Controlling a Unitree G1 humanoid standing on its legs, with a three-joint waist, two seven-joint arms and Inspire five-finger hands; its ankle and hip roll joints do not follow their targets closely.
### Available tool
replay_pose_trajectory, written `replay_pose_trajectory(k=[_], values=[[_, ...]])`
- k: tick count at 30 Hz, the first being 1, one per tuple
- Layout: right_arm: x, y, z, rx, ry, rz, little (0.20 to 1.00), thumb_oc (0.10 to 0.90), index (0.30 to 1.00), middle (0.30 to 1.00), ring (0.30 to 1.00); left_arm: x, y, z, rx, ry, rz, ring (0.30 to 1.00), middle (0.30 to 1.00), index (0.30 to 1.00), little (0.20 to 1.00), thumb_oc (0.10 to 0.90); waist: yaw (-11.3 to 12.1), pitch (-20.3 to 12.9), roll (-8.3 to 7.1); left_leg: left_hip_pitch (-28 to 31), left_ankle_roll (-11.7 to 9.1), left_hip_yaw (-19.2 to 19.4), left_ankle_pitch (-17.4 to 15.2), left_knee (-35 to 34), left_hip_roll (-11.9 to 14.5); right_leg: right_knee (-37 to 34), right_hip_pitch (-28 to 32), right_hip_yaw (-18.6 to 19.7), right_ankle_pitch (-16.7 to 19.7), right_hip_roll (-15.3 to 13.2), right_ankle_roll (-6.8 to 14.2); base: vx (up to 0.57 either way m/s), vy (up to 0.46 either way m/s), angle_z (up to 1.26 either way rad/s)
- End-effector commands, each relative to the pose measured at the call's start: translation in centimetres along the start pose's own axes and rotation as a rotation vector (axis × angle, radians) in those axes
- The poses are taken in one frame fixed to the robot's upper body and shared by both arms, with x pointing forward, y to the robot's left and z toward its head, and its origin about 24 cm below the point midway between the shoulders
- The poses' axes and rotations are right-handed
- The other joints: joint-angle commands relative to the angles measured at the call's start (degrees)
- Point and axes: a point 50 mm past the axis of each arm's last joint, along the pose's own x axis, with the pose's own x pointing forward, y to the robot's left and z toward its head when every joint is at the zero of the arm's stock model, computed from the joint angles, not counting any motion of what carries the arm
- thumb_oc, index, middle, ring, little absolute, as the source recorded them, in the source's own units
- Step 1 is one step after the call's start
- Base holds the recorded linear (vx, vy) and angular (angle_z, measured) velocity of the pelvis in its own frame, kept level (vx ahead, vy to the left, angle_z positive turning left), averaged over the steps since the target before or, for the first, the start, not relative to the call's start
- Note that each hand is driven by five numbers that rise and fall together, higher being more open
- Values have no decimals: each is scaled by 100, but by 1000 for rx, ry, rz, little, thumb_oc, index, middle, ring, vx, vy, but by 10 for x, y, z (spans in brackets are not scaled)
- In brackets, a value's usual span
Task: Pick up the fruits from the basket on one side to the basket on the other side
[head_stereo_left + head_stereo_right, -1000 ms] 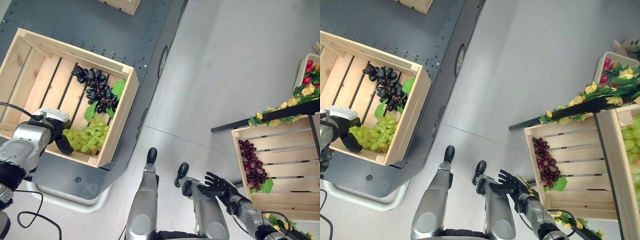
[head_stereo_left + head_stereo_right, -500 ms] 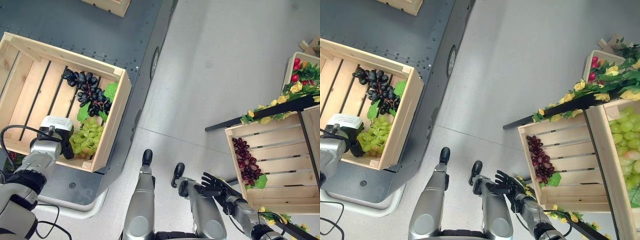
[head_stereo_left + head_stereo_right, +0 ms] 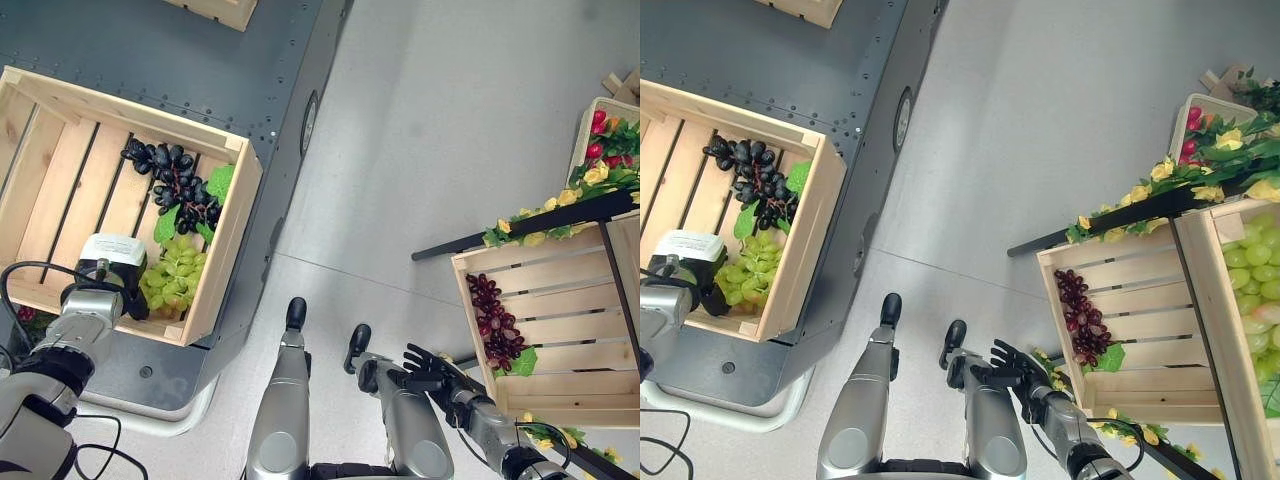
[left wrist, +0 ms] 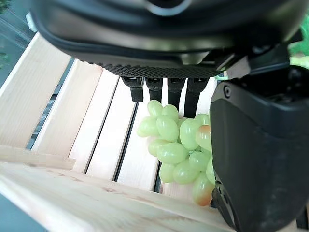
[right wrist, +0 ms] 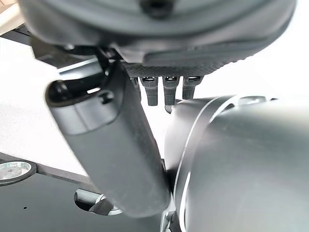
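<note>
At lower left we see the green grapes [image 3: 172,282] in the crate [image 3: 232,235], between the left robot hand's [image 3: 132,300] loosely spread fingers [image 4: 155,89] and thumb.

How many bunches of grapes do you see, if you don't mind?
4: black grapes and green grapes in the left crate, red grapes in the right crate, green ones further right; others may be hidden.

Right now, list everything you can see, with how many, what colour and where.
Wooden crates: two, pale, on the dark platform at the robot's left.
Black grapes: one bunch, in the nearer crate.
Green grapes: one bunch, same crate, beside the left hand.
Right crates: two, pale wood, at the robot's right.
Red grapes: one bunch, in the nearer right crate.
Yellow flowers: several, along a dark bar above it.
Left hand: dark, open, inside the left crate.
Right hand: dark, open, low, over the floor.
</note>
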Motion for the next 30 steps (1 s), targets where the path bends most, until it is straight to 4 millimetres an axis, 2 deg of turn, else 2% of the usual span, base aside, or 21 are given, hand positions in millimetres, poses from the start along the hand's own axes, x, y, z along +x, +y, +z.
replay_pose_trajectory(k=[1, 2, 3, 4, 5, 7, 8, 9, 17, 30], values=[[-12, -14, -13, -24, 40, -54, 900, 800, 900, 900, 900, -4, -16, -7, -87, 71, 67, 900, 900, 900, 900, 800, -43, -56, 105, -340, 201, 370, -354, 361, -447, -484, 386, -110, 217, 298, -53, 0, 0, 0], [-11, -14, -13, -24, 39, -53, 900, 800, 900, 900, 900, -4, -19, -5, -92, 67, 88, 771, 771, 771, 771, 714, -36, -56, 105, -339, 202, 357, -353, 357, -454, -480, 383, -106, 218, 299, -55, 0, 0, 0], [-11, -14, -13, -24, 39, -53, 900, 800, 900, 900, 900, -5, -20, -4, -94, 67, 95, 714, 714, 714, 714, 676, -34, -56, 107, -336, 201, 353, -352, 357, -455, -480, 385, -106, 218, 299, -56, 0, 0, 0], [-11, -13, -14, -24, 39, -55, 900, 800, 900, 900, 900, -6, -24, -3, -112, 73, 126, 538, 538, 538, 538, 558, -31, -56, 104, -320, 200, 347, -356, 360, -463, -492, 397, -99, 225, 295, -59, 0, 0, 0], [-11, -13, -14, -22, 40, -56, 900, 800, 900, 900, 900, -6, -26, -3, -122, 76, 138, 516, 516, 516, 516, 544, -30, -56, 102, -308, 201, 346, -357, 353, -464, -499, 402, -96, 229, 294, -60, 0, 0, 0], [-11, -12, -14, -24, 39, -56, 900, 800, 900, 900, 900, -9, -32, 1, -149, 75, 174, 373, 373, 373, 373, 449, -24, -56, 107, -288, 212, 341, -366, 345, -475, -504, 403, -76, 229, 289, -61, 0, 0, 0], [-11, -12, -14, -24, 39, -56, 900, 800, 900, 900, 900, -9, -32, 1, -149, 76, 173, 373, 373, 373, 373, 449, -27, -56, 107, -286, 212, 342, -366, 343, -475, -503, 405, -76, 229, 289, -60, 0, 0, 0], [-11, -12, -14, -23, 37, -60, 900, 800, 900, 900, 900, -11, -36, 5, -173, 77, 197, 300, 300, 300, 300, 400, -21, -56, 110, -276, 218, 339, -377, 342, -485, -495, 395, -67, 226, 284, -59, 0, 0, 0], [-11, -12, -13, -32, 37, -63, 900, 800, 900, 900, 900, -16, -43, 15, -235, 66, 273, 300, 300, 300, 300, 400, -17, -56, 132, -232, 236, 324, -391, 336, -502, -429, 371, -45, 210, 266, -69, 0, 0, 0], [-12, -14, -13, -31, 25, -77, 900, 800, 900, 900, 900, -21, -39, 11, -284, 78, 389, 300, 300, 300, 300, 400, 10, -56, 216, -91, 221, 306, -382, 238, -532, -468, 467, -61, 170, 242, -85, 0, 0, 0]])
